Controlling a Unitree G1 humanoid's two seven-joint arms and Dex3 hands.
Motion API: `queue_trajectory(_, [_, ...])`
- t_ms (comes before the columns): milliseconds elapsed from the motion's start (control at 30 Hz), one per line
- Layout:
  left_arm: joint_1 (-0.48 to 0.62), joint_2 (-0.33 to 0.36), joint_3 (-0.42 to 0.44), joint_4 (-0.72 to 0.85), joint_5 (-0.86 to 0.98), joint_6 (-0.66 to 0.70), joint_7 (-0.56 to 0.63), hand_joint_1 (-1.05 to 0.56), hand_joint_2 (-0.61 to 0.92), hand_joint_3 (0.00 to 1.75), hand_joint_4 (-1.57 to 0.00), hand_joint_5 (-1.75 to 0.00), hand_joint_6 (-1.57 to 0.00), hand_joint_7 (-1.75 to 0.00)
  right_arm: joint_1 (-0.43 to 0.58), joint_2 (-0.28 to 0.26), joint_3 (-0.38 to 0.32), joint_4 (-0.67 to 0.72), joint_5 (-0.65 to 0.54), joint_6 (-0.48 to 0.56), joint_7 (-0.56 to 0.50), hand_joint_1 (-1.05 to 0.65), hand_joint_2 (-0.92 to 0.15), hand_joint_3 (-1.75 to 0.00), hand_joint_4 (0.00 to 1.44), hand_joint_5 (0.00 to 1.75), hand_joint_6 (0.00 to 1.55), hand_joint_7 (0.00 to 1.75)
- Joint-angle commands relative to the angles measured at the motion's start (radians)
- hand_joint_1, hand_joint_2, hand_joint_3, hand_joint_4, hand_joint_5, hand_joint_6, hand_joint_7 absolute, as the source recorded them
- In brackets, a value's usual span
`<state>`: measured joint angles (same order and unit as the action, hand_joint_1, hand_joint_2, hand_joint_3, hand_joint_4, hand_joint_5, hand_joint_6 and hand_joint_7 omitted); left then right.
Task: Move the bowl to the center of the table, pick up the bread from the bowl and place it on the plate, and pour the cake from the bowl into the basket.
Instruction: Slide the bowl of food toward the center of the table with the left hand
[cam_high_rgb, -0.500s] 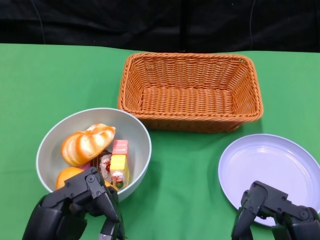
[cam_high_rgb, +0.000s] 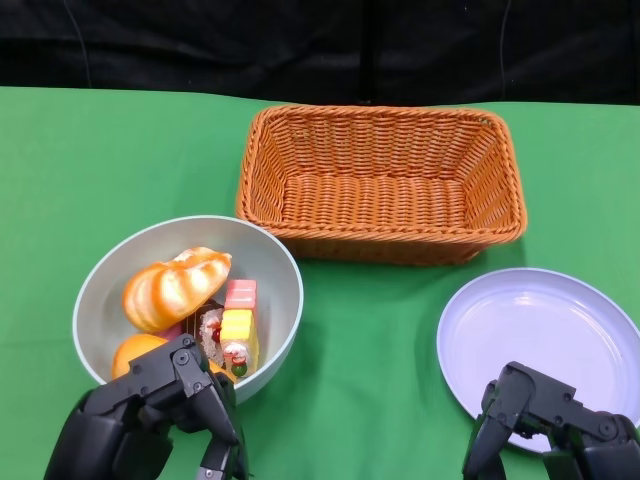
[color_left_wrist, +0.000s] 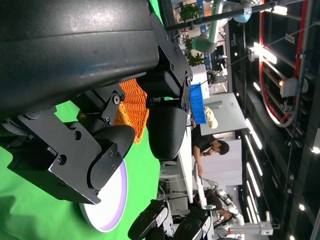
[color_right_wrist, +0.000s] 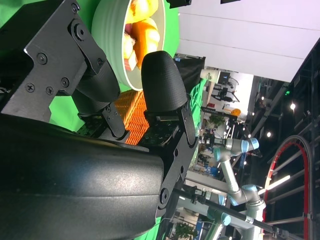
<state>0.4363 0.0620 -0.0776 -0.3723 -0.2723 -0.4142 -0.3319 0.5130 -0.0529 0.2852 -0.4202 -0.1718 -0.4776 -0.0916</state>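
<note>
Just beyond the left hand sits the bowl.

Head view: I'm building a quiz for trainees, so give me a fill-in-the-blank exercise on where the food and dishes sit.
1. The bread lies in the ____.
2. The wicker basket holds ____.
3. The plate lies on the green table nearest the robot's ____ hand.
4. The bowl sits in front of the left hand, on the ____ side of the basket.

Missing words: bowl; nothing; right; left
</note>
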Motion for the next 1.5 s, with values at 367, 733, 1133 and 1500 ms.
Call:
queue_trajectory(367, [-0.001, 0.011, 0.009, -0.007, -0.003, -0.004, -0.001, 0.03, 0.41, 1.39, -0.88, -1.75, -0.71, -1.67, 0.014, -0.005, 0.028, -0.025, -0.05, -0.042, 0.013, 0.2, -0.25, -1.75, 0.98, 1.75, 0.82, 1.67])
queue_trajectory(733, [-0.037, 0.008, 0.036, 0.013, -0.009, -0.042, -0.002, 0.0, 0.53, 1.13, -0.7, -1.36, -0.67, -1.25, 0.012, -0.007, 0.026, -0.022, -0.05, -0.048, 0.012, 0.21, -0.26, -1.75, 0.98, 1.75, 0.82, 1.67])
queue_trajectory(1133, [-0.127, 0.072, 0.179, 0.05, 0.154, -0.086, 0.04, -0.34, 0.63, 0.72, -0.46, -1.04, -0.41, -0.76, 0.013, -0.003, 0.03, -0.025, -0.058, -0.041, 0.01, 0.23, -0.25, -1.75, 0.98, 1.75, 0.82, 1.67])
queue_trajectory(1500, [-0.239, 0.191, 0.308, 0.132, 0.219, -0.067, 0.059, -0.49, 0.91, 0.22, -0.11, -0.94, -0.32, -0.5, 0.012, -0.002, 0.03, -0.024, -0.057, -0.04, 0.011, 0.21, -0.25, -1.75, 0.98, 1.75, 0.82, 1.67])
